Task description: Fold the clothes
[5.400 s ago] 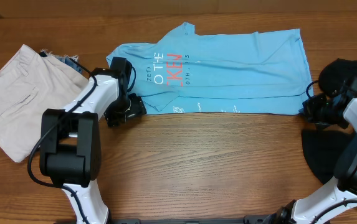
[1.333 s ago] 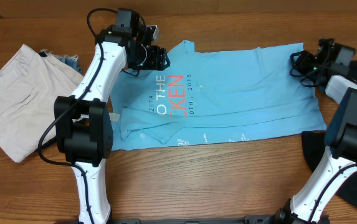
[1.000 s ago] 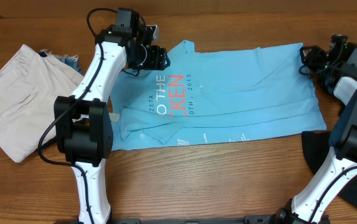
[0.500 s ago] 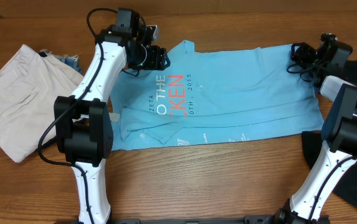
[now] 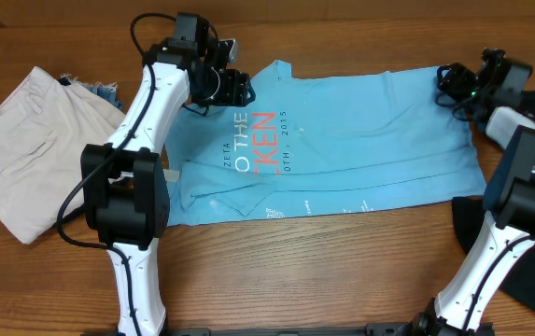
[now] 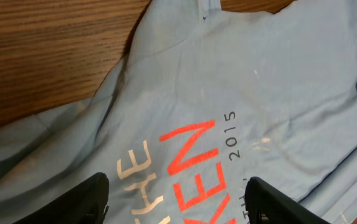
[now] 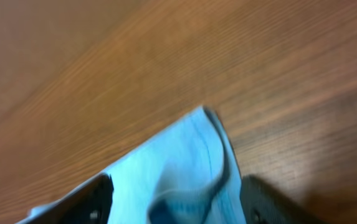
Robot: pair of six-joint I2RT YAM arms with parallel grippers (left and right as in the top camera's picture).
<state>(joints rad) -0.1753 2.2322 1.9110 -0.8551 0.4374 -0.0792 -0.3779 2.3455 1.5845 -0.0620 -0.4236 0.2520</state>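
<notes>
Overhead: the light blue T-shirt (image 5: pixel 360 140) lies flat mid-table, long axis left to right, lettering end to the left, hem to the right, lightly creased.

Left wrist: the left gripper (image 6: pixel 178 190) is spread wide above the red and white lettering (image 6: pixel 190 155), gripping nothing.

Right wrist: the right gripper (image 7: pixel 177 186) stands apart, the shirt's blurred corner lying loose between its fingers.

Even, soft light fills your overhead view; ahead of the right gripper (image 7: pixel 178 202), your wrist picture smears with blur.
</notes>
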